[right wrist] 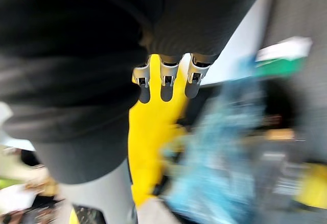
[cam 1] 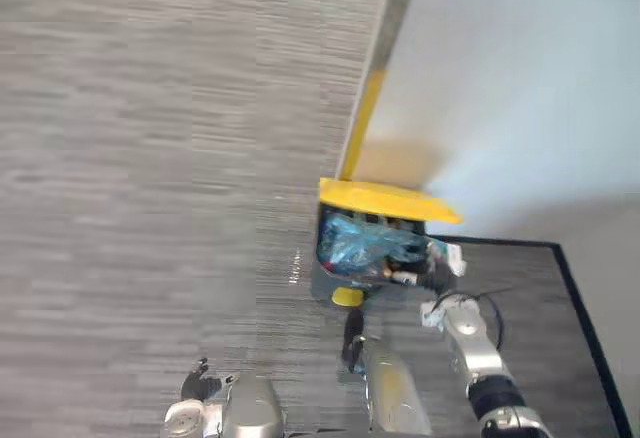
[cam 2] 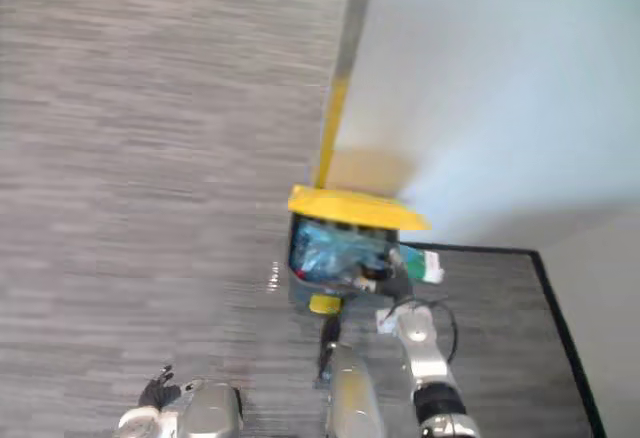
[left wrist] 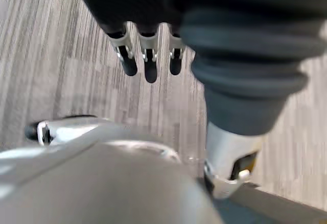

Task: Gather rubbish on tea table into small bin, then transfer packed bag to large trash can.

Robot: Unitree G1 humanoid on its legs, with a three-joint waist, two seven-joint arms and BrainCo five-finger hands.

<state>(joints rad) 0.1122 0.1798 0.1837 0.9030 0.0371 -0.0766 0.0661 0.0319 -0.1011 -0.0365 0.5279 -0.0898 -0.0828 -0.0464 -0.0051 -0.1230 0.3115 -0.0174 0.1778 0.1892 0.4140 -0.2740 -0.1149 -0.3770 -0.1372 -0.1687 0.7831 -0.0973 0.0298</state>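
**Nearly done: bag sits in the big can, right hand alongside**

The blue bag (cam 1: 358, 243) lies inside the large trash can (cam 1: 322, 280), under its raised yellow lid (cam 1: 385, 200), with the can standing against the white wall (cam 1: 520, 88). The right hand (right wrist: 164, 83) hangs just beside the can's right edge. Its fingers are straight and loose and nothing is in their grip. From that hand the bag lies ahead and a little to the left, close by. The bag's bulk runs across the can's mouth, side to side as the robot faces it. The left hand (left wrist: 148, 65) hangs low over the grey floor (cam 1: 150, 158), well apart from the can, its fingers also slack and empty. The right hand is clearly the nearer one, so any last tuck or push of the bag would probably fall to it.

By count there is one can, one lid, one yellow pedal (cam 1: 347, 296) at the can's foot and one blue bag. One white-and-green pack (cam 1: 452, 255) pokes up at the can's right rim. The small pieces in the bag are too jumbled to count.
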